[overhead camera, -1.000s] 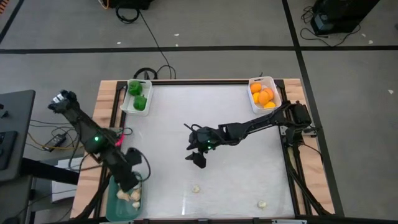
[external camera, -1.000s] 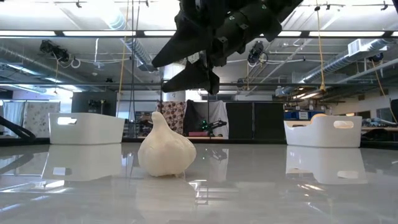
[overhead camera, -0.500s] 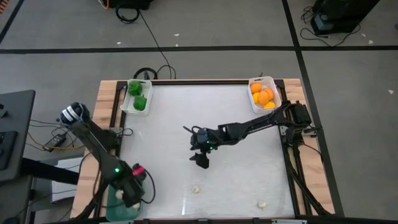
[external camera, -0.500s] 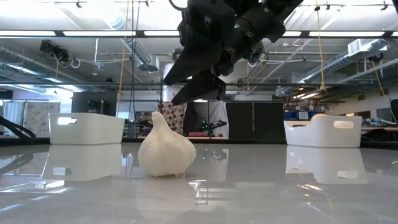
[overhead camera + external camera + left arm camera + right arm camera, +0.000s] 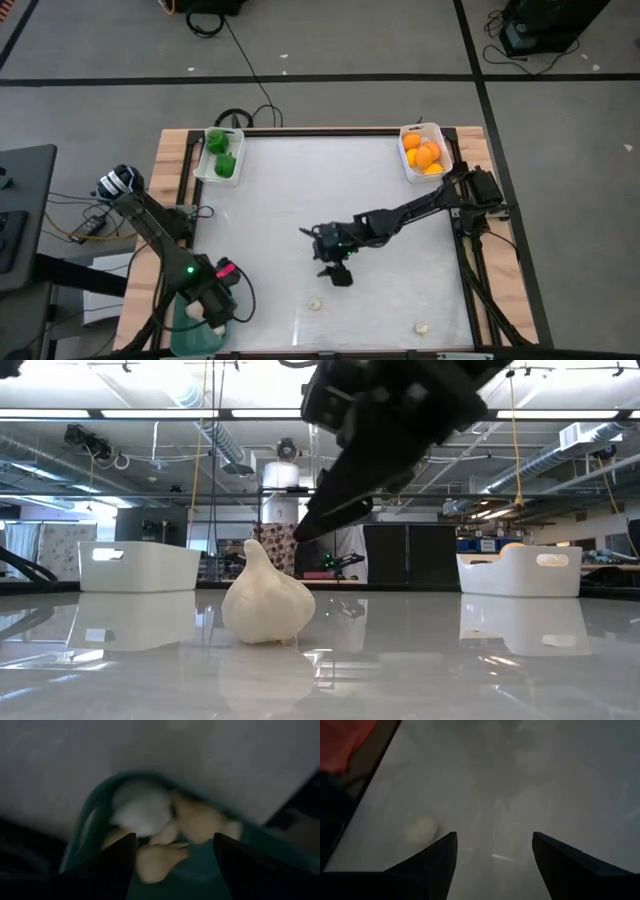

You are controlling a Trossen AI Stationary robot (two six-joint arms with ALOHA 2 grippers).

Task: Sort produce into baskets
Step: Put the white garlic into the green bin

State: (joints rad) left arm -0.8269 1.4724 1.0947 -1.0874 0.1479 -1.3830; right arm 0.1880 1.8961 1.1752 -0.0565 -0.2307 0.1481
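Note:
Two whitish garlic pieces lie on the white table, one near the front middle (image 5: 316,303), also in the low view (image 5: 267,600) and the right wrist view (image 5: 421,829), and one at the front right (image 5: 421,327). My right gripper (image 5: 338,272) (image 5: 492,850) is open and empty, above the table just behind the middle garlic. My left gripper (image 5: 216,312) (image 5: 175,862) is open over the teal bin (image 5: 190,325), which holds several garlic pieces (image 5: 195,822). A white bin (image 5: 220,155) holds green peppers. Another white bin (image 5: 423,152) holds orange fruits.
The teal bin sits at the table's front left corner, the two white bins at the far left and far right corners (image 5: 140,565) (image 5: 520,570). The wooden table frame (image 5: 170,170) rims the white surface. Bare table lies between the bins and the loose garlic.
My right gripper has gone toward the table's near edge and a little right, down toward the middle garlic. My left gripper has gone toward the near edge, farther over the teal bin, with its arm swinging round. The garlic pieces on the table have stayed put.

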